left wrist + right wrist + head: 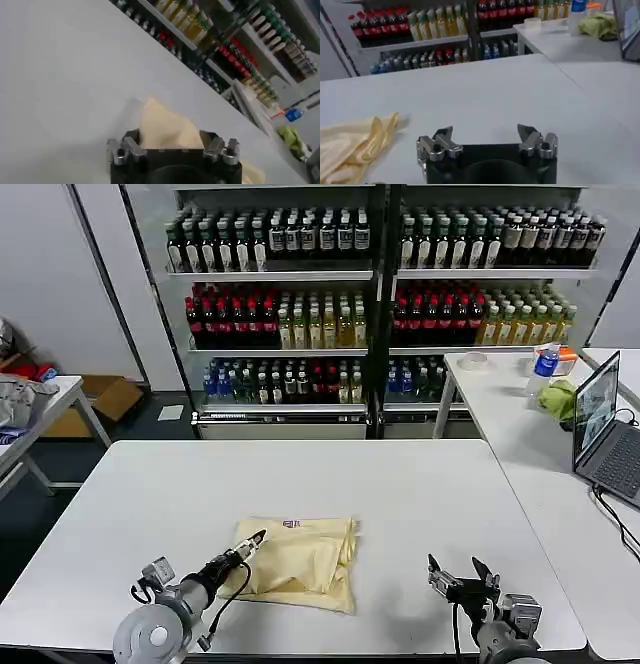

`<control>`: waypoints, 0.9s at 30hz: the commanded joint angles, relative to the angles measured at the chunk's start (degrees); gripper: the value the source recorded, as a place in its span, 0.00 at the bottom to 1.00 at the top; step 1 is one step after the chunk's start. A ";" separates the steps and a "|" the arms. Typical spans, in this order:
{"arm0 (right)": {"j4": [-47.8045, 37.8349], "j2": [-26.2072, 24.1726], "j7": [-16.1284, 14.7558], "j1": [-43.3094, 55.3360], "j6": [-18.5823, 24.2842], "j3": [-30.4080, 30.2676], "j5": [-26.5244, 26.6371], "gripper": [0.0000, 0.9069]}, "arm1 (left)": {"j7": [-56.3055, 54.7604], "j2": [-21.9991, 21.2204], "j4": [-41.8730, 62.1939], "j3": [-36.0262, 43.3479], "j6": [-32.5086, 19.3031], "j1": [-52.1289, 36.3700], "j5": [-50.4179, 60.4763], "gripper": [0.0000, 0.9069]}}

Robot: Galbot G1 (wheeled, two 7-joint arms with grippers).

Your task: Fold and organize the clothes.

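Cloth first: the pale yellow, soft cotton-looking garment (300, 561) lies near the front middle of the smooth white table (400, 484), gathered into a rumpled, roughly square bundle with a red-and-blue mark at its far edge. Folding looks partly done; squaring and tidying remain. The left gripper (255, 541) reaches its far-left corner; whether it pinches cloth I cannot tell. The right gripper (460, 569) hovers well apart, jaws spread and empty.

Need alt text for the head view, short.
A folded pale yellow garment lies on a white table, the left end effector at its left edge. The right end effector hovers open over bare table to the right; bottle shelves stand behind.
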 commanded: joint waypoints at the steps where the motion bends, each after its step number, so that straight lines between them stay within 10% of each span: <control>1: -0.22 0.08 0.11 0.25 -0.08 0.17 0.11 1.00 | 0.43 -1.49 0.68 0.38 -0.95 -0.77 -2.11 0.01; 27: -0.48 0.33 0.53 2.01 -0.19 0.33 1.59 1.00 | 0.12 -6.36 -3.70 -9.53 -2.00 0.86 -12.01 0.01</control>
